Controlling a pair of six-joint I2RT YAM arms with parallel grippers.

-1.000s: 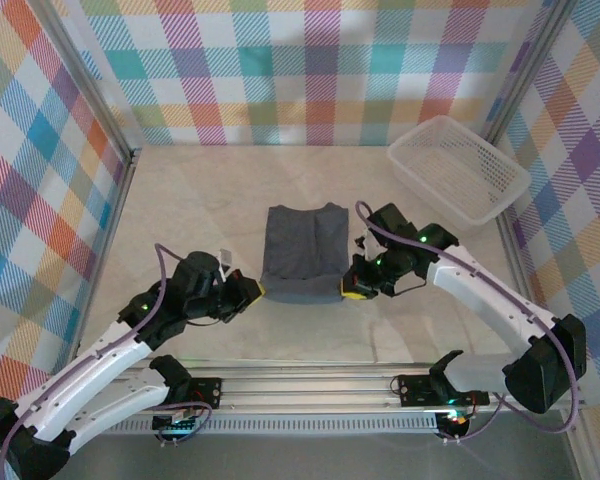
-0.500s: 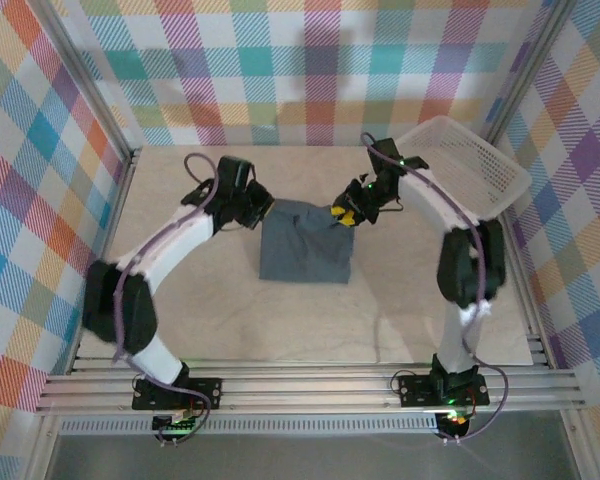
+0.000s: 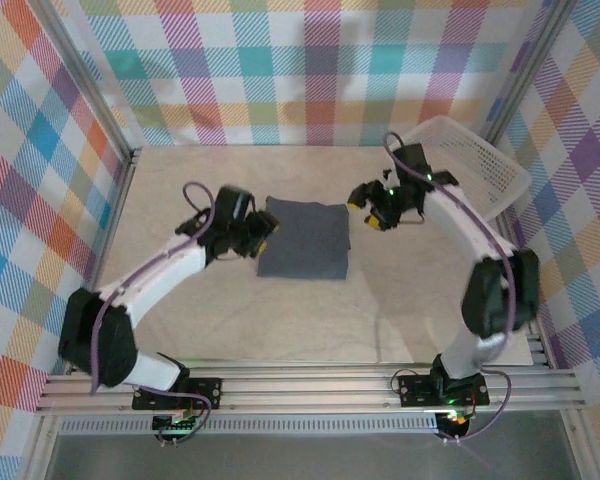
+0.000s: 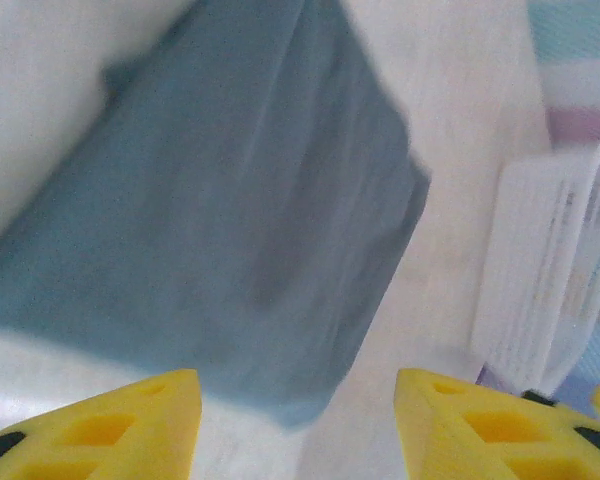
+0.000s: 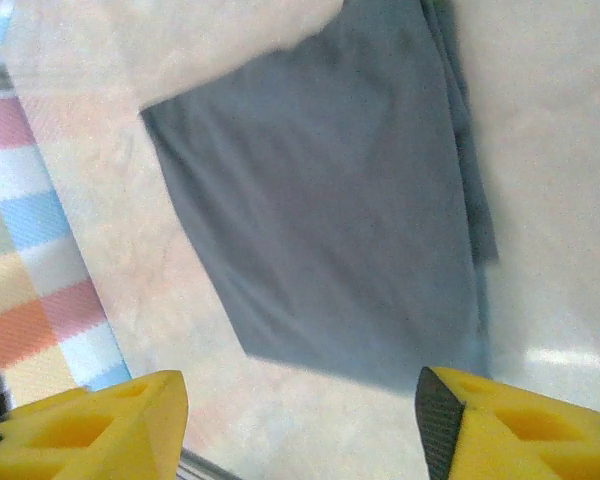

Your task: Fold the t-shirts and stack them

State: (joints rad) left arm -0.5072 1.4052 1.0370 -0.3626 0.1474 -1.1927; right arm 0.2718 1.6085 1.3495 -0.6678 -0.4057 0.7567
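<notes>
A dark slate-grey t-shirt (image 3: 305, 238) lies folded into a flat rectangle in the middle of the table. In the wrist views the same t-shirt (image 4: 220, 210) (image 5: 330, 210) spreads flat ahead of the fingers. My left gripper (image 3: 263, 237) hovers at the cloth's left edge, open, with nothing between its yellow fingers (image 4: 110, 430). To the right of the shirt's far right corner my right gripper (image 3: 370, 207) is also open and holds nothing. Both grippers (image 4: 295, 425) (image 5: 300, 425) stand apart from the cloth.
A white plastic mesh basket (image 3: 485, 165) sits at the back right corner, close behind the right arm; the basket (image 4: 550, 280) also appears at the right of the left wrist view. Metal frame posts and plaid walls ring the table (image 3: 280, 320).
Both grippers have let go of the shirt and moved toward the far side of the table. The shirt, folded over from the near edge, now lies flat as a smaller rectangle.
</notes>
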